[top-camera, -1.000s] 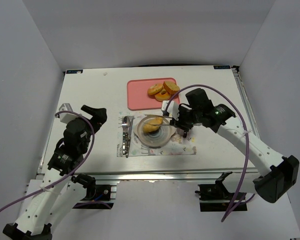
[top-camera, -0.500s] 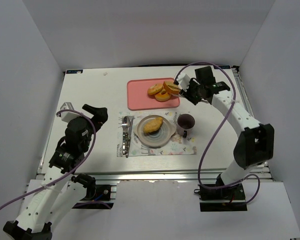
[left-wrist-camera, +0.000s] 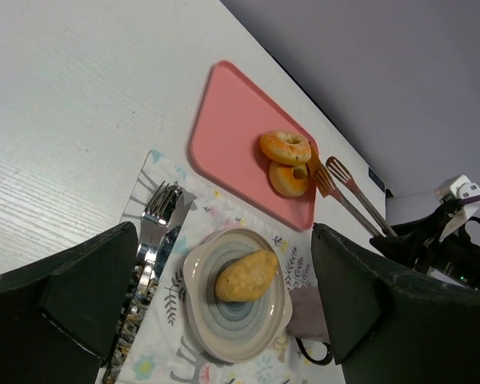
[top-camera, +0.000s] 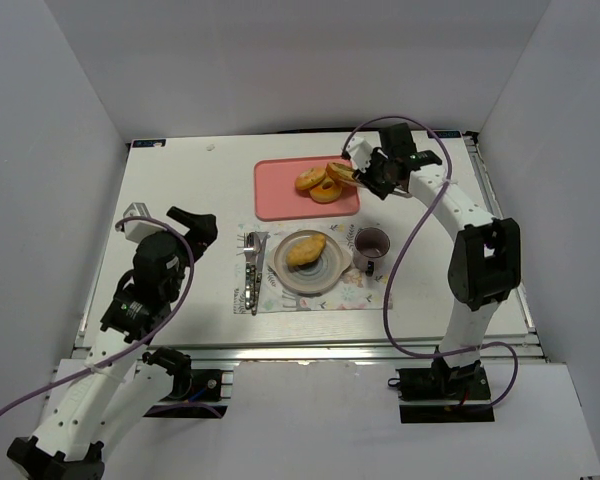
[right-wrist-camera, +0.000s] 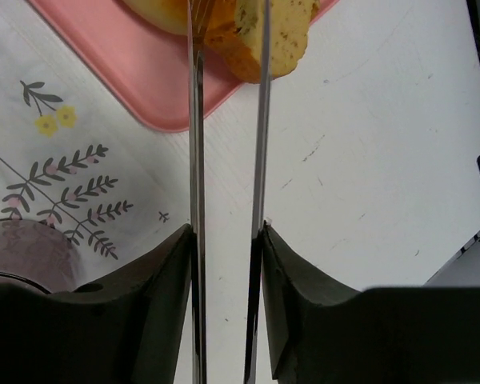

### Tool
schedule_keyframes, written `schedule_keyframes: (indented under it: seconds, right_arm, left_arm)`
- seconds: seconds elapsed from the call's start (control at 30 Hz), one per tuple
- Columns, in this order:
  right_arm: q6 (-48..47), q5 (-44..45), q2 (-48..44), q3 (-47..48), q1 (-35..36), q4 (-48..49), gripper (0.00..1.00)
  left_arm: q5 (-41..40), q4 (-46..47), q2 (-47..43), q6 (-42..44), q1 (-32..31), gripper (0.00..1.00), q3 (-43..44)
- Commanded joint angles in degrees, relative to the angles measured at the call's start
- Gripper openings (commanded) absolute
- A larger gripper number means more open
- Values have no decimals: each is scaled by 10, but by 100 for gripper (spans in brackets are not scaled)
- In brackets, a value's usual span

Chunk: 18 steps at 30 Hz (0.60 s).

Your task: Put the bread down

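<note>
My right gripper (top-camera: 372, 175) (right-wrist-camera: 226, 232) is shut on a pair of metal tongs (right-wrist-camera: 196, 144) (left-wrist-camera: 344, 188). The tong tips straddle a golden bread slice (right-wrist-camera: 280, 36) at the right corner of the pink tray (top-camera: 280, 190) (right-wrist-camera: 120, 72). Two ring-shaped bread pieces (left-wrist-camera: 286, 147) lie beside it on the tray. One oval bread piece (top-camera: 306, 250) (left-wrist-camera: 246, 274) rests on the grey striped plate (top-camera: 307, 278) (left-wrist-camera: 204, 316). My left gripper (top-camera: 190, 225) (left-wrist-camera: 224, 280) hangs open and empty left of the plate.
The plate stands on a flowered placemat (top-camera: 365, 295) (right-wrist-camera: 48, 160), with a fork and knife (top-camera: 252, 265) (left-wrist-camera: 156, 216) to its left and a purple mug (top-camera: 371, 245) (right-wrist-camera: 24, 248) to its right. White walls enclose the table.
My right arm has swung with the tongs from over the plate and mug back to the tray's right corner. The left arm has barely moved.
</note>
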Motion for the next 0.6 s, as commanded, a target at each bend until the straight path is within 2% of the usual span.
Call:
schedule_keyframes:
  seconds: [0.0, 0.07, 0.1, 0.33, 0.57]
  right_arm:
    - [12, -1, 9, 27, -2, -8, 42]
    - [18, 1, 13, 30, -5, -19, 37]
    - [20, 1, 14, 34, -6, -24, 32]
    - [42, -5, 15, 40, -18, -46, 14]
    - [60, -41, -41, 46, -20, -40, 9]
  left_arm:
    - [0, 12, 1, 6, 0, 98, -6]
    - [0, 13, 2, 7, 0, 98, -5]
    - [0, 14, 3, 7, 0, 98, -5]
    - [4, 20, 7, 9, 0, 98, -8]
    - [3, 17, 4, 9, 0, 98, -7]
